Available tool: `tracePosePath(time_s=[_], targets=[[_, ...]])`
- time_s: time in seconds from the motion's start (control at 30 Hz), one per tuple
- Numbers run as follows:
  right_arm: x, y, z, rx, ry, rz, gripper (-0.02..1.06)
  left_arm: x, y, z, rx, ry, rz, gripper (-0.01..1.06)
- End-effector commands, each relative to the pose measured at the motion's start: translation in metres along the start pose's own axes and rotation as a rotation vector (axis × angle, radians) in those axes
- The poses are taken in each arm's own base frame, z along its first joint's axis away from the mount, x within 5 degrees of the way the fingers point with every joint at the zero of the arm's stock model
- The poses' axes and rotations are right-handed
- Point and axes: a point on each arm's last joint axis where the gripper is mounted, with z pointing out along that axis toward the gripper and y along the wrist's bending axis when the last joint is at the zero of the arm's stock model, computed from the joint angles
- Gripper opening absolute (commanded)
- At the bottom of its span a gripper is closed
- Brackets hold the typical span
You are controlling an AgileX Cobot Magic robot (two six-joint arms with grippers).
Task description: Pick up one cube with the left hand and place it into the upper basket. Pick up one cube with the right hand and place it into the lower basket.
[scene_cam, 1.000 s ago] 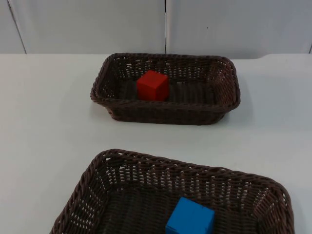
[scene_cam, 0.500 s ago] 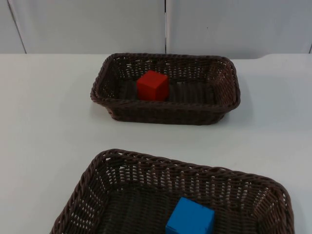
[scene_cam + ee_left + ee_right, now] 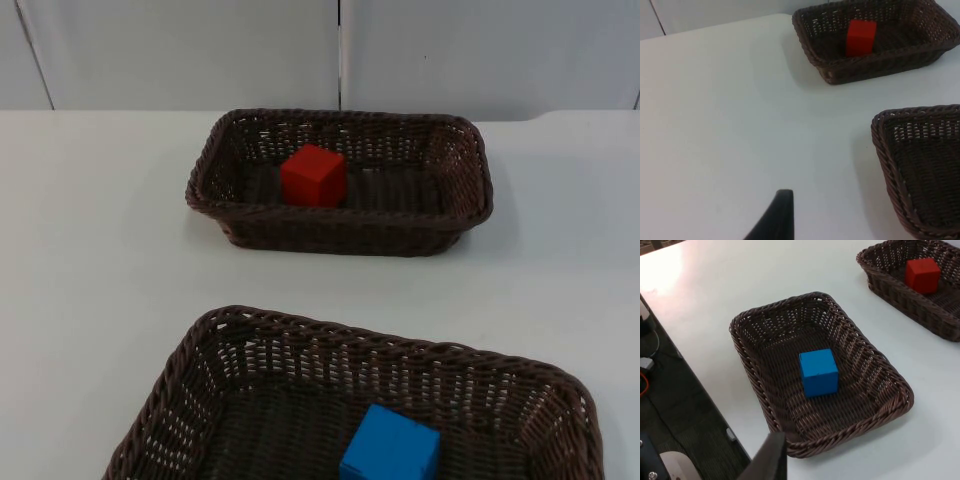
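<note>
From the top I see the red cube (image 3: 314, 176) in the upper basket (image 3: 455, 215), the blue cube (image 3: 390, 446) in the lower basket (image 3: 180, 372). Left wrist view — left pincer (image 3: 776, 220) above bare worktop (image 3: 715, 125), well clear of both baskets; spread I cannot tell. Right wrist view — right pincer (image 3: 771, 460) raised off the lower basket's corner; opening I cannot tell.

Lower basket (image 3: 200, 360) and blue cube (image 3: 390, 445) edge-cropped

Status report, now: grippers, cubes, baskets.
Red cube sits in upper basket. Blue cube sits in lower basket. Left gripper and right gripper back, off the baskets. Nothing obstructing.
</note>
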Motion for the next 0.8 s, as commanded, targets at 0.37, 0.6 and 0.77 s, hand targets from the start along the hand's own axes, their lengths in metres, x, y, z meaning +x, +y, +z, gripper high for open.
tracePosePath(time_s=[0.37, 0.6, 0.77], targets=[[0.0015, 0.0003, 0.0008, 0.000, 0.003, 0.010, 1.05, 0.0010, 0.0008, 0.0007, -0.004, 0.000, -0.001, 1.05], [0.0015, 0.0003, 0.0008, 0.000, 0.003, 0.010, 1.05, 0.0010, 0.0008, 0.0007, -0.004, 0.000, -0.001, 1.05], [0.0015, 0.0003, 0.0008, 0.000, 0.003, 0.010, 1.05, 0.0010, 0.0010, 0.0007, -0.005, 0.000, 0.000, 1.05]])
